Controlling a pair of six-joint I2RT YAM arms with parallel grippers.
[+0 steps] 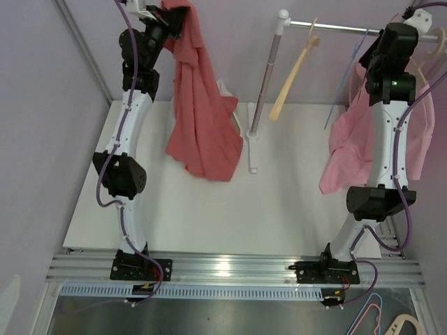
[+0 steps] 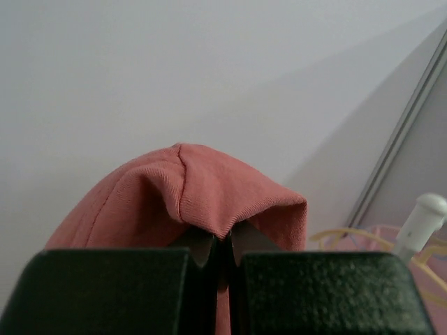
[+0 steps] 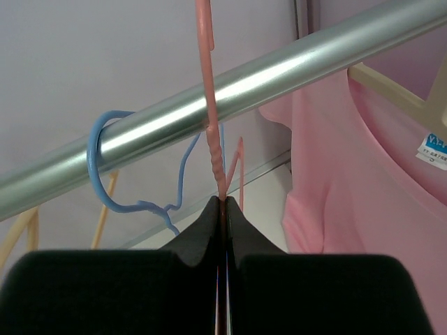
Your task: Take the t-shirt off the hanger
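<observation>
A coral-red t-shirt (image 1: 202,118) hangs from my left gripper (image 1: 167,17), held high at the back left, its lower folds reaching the white table (image 1: 293,209). In the left wrist view the jaws (image 2: 222,241) are shut on a fold of that shirt (image 2: 202,188). My right gripper (image 3: 223,202) is shut on the thin pink hanger (image 3: 207,105), just below the metal rail (image 3: 279,66). In the top view the right gripper (image 1: 424,17) is at the rail's right end. I see none of the red shirt on the pink hanger.
A pink t-shirt (image 1: 349,153) hangs on a cream hanger at the right, also in the right wrist view (image 3: 363,174). A blue hanger (image 3: 105,181) and a wooden hanger (image 1: 293,73) hang on the rail (image 1: 335,28). The rack post (image 1: 265,77) stands mid-table. Spare hangers (image 1: 391,322) lie below the front edge.
</observation>
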